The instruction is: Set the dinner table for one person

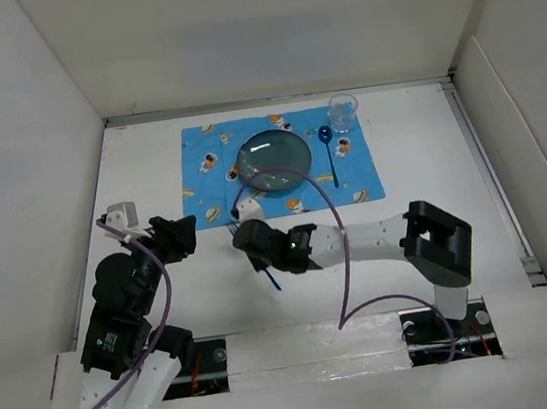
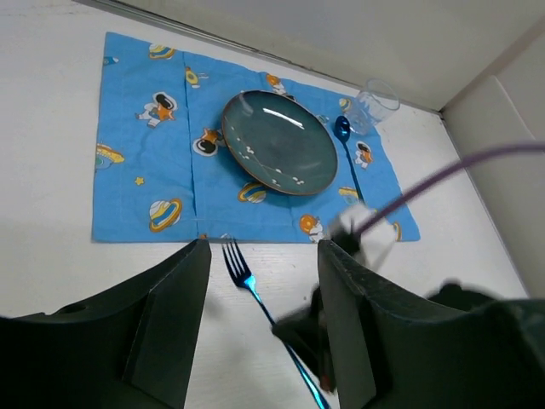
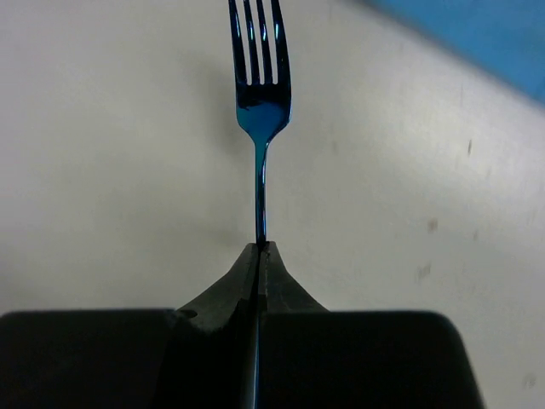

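The white dinner table (image 1: 145, 186) carries a blue cartoon-printed mat (image 1: 206, 165). On the mat are a dark teal plate (image 1: 275, 158), a blue spoon (image 1: 329, 154) to the plate's right and a clear glass (image 1: 343, 112) at the far right corner. My right gripper (image 1: 255, 243) is shut on the handle of a blue fork (image 1: 233, 229). The tines point toward the mat's near edge, low over the table. In the right wrist view the fork (image 3: 263, 111) sticks straight out of the shut gripper (image 3: 262, 249). My left gripper (image 1: 183, 235) is open and empty, left of the fork.
The left wrist view shows the fork (image 2: 241, 271) between the open fingers, with the mat (image 2: 145, 170), plate (image 2: 279, 142), spoon (image 2: 347, 146) and glass (image 2: 375, 100) beyond. White walls enclose the table. A purple cable (image 1: 343, 246) arcs over the right arm.
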Available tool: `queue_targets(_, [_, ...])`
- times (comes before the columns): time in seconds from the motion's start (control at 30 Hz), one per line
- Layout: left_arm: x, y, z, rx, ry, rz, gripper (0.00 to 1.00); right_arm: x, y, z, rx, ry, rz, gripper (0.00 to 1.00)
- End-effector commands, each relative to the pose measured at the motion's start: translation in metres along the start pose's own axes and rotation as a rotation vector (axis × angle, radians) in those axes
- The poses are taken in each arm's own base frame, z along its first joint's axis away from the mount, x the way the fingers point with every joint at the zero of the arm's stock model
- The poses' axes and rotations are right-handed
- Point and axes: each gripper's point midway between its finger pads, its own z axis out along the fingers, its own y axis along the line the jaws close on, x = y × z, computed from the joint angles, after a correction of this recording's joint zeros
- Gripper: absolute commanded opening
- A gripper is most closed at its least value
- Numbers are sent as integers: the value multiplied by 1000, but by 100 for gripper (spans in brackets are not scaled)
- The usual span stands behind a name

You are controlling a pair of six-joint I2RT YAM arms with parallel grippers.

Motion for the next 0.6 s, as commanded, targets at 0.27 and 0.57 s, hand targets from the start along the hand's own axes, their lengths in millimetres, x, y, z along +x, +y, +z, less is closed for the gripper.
queue_targets(0.27, [-17,7,-7,-50,-96,-64,57,-218,-21,79,50,-288,303,0])
queue_targets(0.57, [-17,3,-9,-25,-98,-63,58,-244,-50,146,77,-282,507,0])
